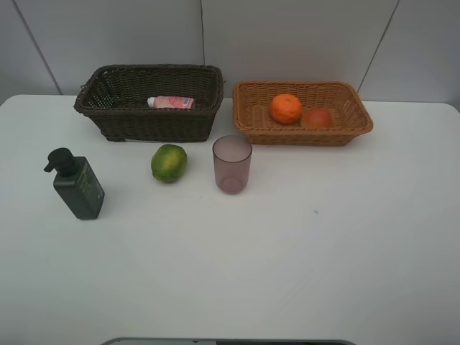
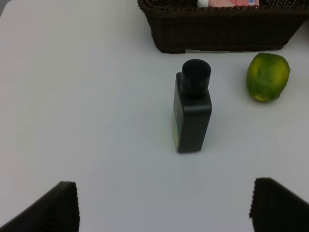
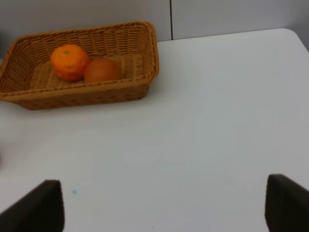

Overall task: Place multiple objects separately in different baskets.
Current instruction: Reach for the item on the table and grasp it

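Observation:
The dark brown basket [image 1: 115, 118] at the back left holds the pink white-capped bottle [image 1: 172, 103]. The light orange-tan basket [image 1: 255, 133] at the back right holds the orange [image 1: 286, 108] and the red-orange peach-like fruit [image 1: 318, 118]. In front of the baskets the dark green pump bottle [image 1: 77, 185], the green round fruit [image 1: 169, 163] and the translucent mauve cup [image 1: 232, 164] stand on the table. My left gripper [image 2: 164, 212] is open and empty, short of the pump bottle [image 2: 191, 112]. My right gripper [image 3: 161, 208] is open and empty, well short of the tan basket [image 3: 77, 99]. Neither gripper shows in the exterior high view.
The white table [image 1: 287, 251] runs wide towards the front. A grey panelled wall [image 1: 287, 36] stands right behind the baskets. The table's right edge [image 1: 454, 115] lies well to the right of the tan basket.

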Tool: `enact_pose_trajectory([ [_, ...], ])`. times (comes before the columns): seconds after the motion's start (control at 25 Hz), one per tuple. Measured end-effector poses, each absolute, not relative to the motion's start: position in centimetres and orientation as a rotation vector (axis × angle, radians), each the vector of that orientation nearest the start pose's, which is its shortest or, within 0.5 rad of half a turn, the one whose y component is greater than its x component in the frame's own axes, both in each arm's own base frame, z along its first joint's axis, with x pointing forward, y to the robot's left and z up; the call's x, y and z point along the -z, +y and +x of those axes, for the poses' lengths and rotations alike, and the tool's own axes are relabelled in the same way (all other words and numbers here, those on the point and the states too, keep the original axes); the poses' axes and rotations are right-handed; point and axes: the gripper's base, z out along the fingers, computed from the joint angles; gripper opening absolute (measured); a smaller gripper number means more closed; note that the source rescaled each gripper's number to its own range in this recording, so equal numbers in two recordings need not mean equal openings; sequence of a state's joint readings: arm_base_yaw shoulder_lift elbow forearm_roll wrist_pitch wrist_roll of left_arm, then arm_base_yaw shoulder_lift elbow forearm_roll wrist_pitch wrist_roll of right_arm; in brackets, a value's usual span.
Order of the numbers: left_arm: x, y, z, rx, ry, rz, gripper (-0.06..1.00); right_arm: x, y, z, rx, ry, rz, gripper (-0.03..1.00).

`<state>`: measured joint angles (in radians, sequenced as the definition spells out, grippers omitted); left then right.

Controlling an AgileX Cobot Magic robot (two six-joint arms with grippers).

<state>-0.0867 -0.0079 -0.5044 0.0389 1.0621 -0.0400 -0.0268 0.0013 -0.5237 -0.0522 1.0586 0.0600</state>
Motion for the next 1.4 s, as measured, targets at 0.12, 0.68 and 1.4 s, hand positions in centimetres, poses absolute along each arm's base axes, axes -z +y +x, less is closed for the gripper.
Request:
enact_pose_trajectory([
  [0.12,-27.8,0.4,-0.6,0.033,2.032,0.045,0.92,-28.4,-0.4,-0.8,0.041,2.017,0.091,0.81],
  [0.68,-27.8,0.4,-0.6,0.033,2.032,0.045,0.92,-28.4,-0.4,-0.8,0.040,2.017,0.090,0.81],
  [1.4,-31.5,0.0,2.9,0.015,2.103,0.112,0.92,-28.4,-0.4,-0.8,0.039,2.017,0.090,0.81],
])
